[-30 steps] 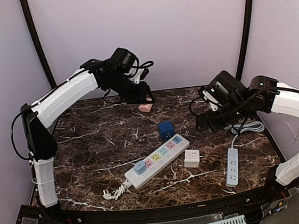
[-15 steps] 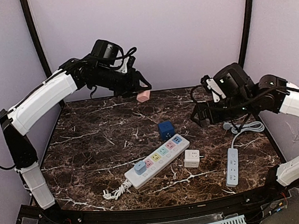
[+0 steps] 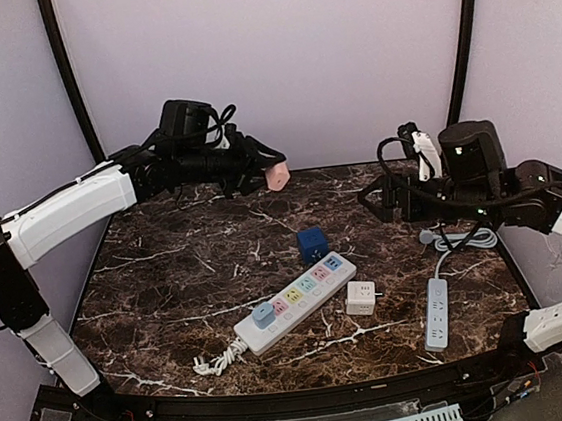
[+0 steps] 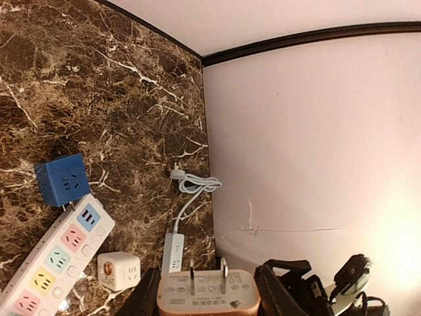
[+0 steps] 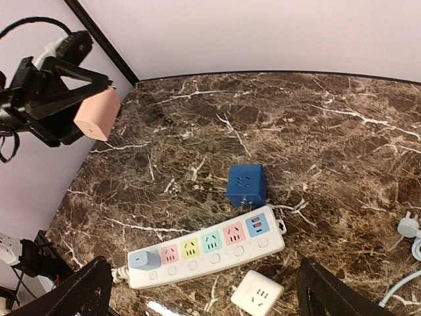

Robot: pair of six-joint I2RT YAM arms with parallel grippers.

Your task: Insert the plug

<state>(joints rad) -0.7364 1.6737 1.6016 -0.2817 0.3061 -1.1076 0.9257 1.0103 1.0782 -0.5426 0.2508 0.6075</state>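
Observation:
A pink plug (image 3: 277,177) with two metal prongs hangs high over the table's back edge, and my left gripper (image 3: 268,175) is shut on it. In the left wrist view the plug (image 4: 207,293) sits between the black fingers (image 4: 283,293), prongs pointing up in the picture. The white power strip (image 3: 296,302) with coloured sockets lies diagonally mid-table, also in the right wrist view (image 5: 207,247). My right gripper (image 3: 374,202) hovers open at the right, above the table, with nothing between its fingers (image 5: 329,293). The right wrist view also shows the held plug (image 5: 97,113).
A blue cube adapter (image 3: 312,243) sits at the strip's far end, a white cube adapter (image 3: 361,298) beside it. A light blue plug (image 3: 263,313) fills the strip's near-left socket. A narrow pale strip (image 3: 437,312) with a coiled cable (image 3: 462,240) lies at the right edge.
My left arm has lifted the pink plug up off the back of the table and turned it sideways. My right arm has risen, still open.

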